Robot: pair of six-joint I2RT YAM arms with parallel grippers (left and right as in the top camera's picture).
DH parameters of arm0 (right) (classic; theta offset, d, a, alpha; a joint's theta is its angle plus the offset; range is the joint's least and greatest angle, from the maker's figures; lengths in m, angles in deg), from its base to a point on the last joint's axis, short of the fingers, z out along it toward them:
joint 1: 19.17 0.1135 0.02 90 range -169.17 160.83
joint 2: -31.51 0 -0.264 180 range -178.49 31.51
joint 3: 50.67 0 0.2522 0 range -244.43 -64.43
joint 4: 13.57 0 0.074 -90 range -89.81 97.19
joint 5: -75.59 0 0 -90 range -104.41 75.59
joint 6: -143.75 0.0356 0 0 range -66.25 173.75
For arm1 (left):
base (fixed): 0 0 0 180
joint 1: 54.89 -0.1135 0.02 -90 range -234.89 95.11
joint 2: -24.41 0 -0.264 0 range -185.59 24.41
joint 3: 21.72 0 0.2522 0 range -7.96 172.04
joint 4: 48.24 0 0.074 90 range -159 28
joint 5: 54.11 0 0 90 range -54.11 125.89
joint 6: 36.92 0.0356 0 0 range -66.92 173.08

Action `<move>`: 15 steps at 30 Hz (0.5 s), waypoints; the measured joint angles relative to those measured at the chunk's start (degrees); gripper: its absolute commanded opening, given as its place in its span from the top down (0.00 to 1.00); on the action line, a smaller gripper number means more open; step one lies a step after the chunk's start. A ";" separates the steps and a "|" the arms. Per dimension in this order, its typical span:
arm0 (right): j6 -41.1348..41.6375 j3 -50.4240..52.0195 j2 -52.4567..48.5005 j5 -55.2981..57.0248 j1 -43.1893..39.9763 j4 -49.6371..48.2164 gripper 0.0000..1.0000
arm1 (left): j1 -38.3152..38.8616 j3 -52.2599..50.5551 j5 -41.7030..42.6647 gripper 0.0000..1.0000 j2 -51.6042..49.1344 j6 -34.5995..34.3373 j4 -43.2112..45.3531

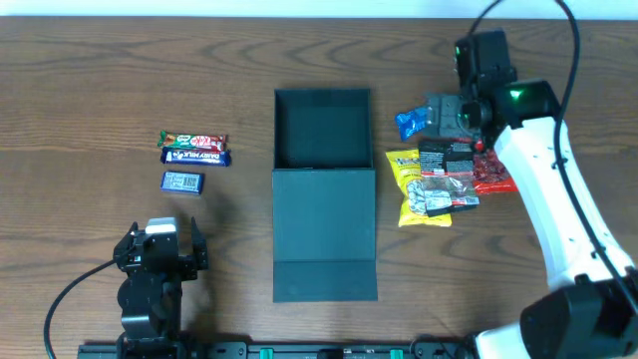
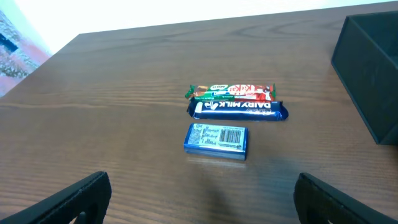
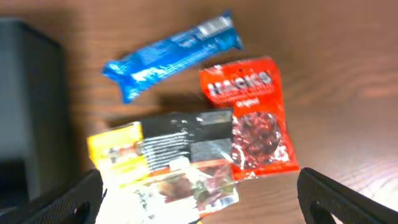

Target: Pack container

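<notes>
My left gripper: jaws spread wide, nothing between them, low over the desk at its near left corner.
Ahead of it: a small blue packet lies closest. Beyond that, a Dairy Milk bar and a KitKat bar lie side by side and touching.
My right gripper: jaws spread just as wide and holding nothing, poised above a pile of snacks on the far right.
Under it: a black-and-clear packet overlaps a yellow packet. A red pouch sits just beside them, and a blue wrapper lies slanted a little apart.
Container: dark teal box at the middle of the desk, between the two snack groups and touching neither.
Lid: folded open, lying flat on the desk on the side nearer my bases.
</notes>
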 measured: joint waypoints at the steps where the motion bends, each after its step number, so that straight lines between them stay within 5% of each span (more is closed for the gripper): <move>1: 0.24 1.75 0.00 0.04 -0.48 -0.68 0.04 | 0.00 0.00 -0.02 0.05 0.00 0.00 0.02; 7: 0.87 9.68 -0.26 -2.51 -4.00 -4.09 0.02 | 0.00 0.00 0.52 0.05 0.00 -1.75 0.00; 15: 0.87 10.10 -0.33 -11.76 -10.54 -4.44 0.01 | 0.00 0.00 13.00 0.05 0.00 -18.25 0.00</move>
